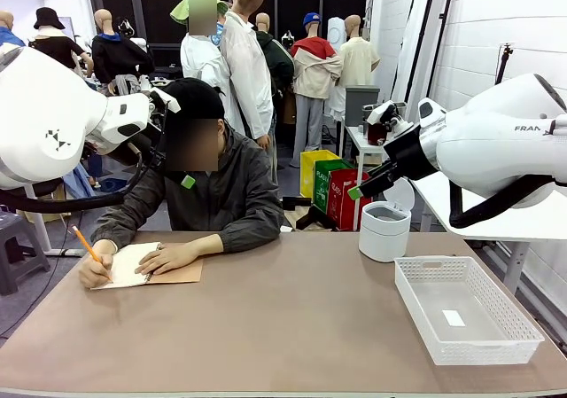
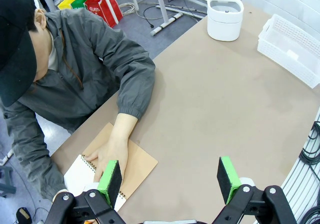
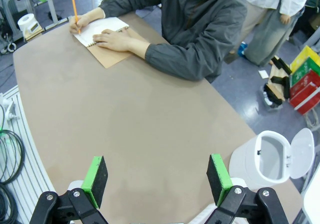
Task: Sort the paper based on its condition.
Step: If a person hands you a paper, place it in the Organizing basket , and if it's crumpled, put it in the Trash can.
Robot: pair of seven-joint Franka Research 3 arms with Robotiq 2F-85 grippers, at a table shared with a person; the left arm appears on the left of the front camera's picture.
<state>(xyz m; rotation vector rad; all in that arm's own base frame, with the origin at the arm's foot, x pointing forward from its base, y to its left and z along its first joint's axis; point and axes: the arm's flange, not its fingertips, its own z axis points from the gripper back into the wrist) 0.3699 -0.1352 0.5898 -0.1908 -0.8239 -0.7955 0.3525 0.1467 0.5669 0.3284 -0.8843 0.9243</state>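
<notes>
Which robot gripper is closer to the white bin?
Right. The right gripper hovers close beside the bin; the left gripper hangs above the notebook, far across the table from it.

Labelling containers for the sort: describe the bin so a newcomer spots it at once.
Start at the brown table, robot's right half. At its far edge, just beyond the flat white basket, stands the bin: a round white tub with its lid flipped open, where the basket is rectangular and latticed.

A white brick wall (image 1: 496, 26) is running along the right — dark panels (image 1: 159, 12) are closing the back. Coloured bins (image 1: 330, 185) are standing on the grey floor (image 1: 18, 308) behind the tabletop (image 1: 266, 327).
</notes>
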